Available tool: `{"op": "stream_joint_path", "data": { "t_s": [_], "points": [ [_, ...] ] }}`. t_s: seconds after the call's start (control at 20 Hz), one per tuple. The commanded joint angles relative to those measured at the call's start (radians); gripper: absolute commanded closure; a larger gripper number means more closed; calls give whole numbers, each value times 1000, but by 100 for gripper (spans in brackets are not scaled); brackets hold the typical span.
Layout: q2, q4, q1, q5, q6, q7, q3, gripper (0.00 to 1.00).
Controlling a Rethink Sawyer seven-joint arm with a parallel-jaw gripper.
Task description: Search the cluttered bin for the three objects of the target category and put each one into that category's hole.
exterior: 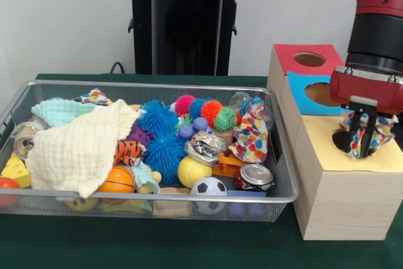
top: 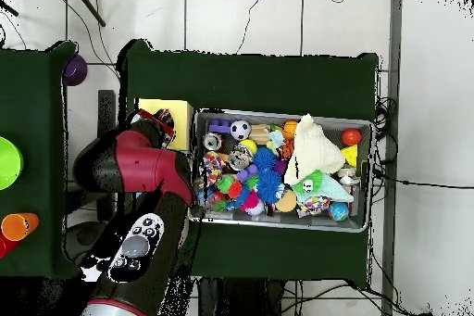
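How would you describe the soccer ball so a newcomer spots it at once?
Start at the wire mesh bin on the green table. Along its near wall, right of centre, sits the soccer ball, just below the plain yellow ball. It alone has black-and-white patches.

One wire bin [exterior: 157,206], three wooden boxes [exterior: 343,200], two blue spiky balls [exterior: 165,152], one soccer ball [exterior: 208,187]

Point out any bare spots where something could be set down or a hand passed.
The wire bin is packed wall to wall; no gap shows among the toys. Bare green tablecloth runs in front of the bin. The yellow box top is bare left of its hole, where the gripper holds a patterned cloth. The red and blue tops are mostly hole.
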Motion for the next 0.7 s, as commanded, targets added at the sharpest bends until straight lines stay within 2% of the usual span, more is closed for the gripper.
{"op": "stream_joint_path", "data": {
  "t_s": [0.05,0.7],
  "points": [
    [159,99,-75,-13,-40,132,174,100],
    [151,128,-59,-16,-43,144,151,100]
  ]
}}
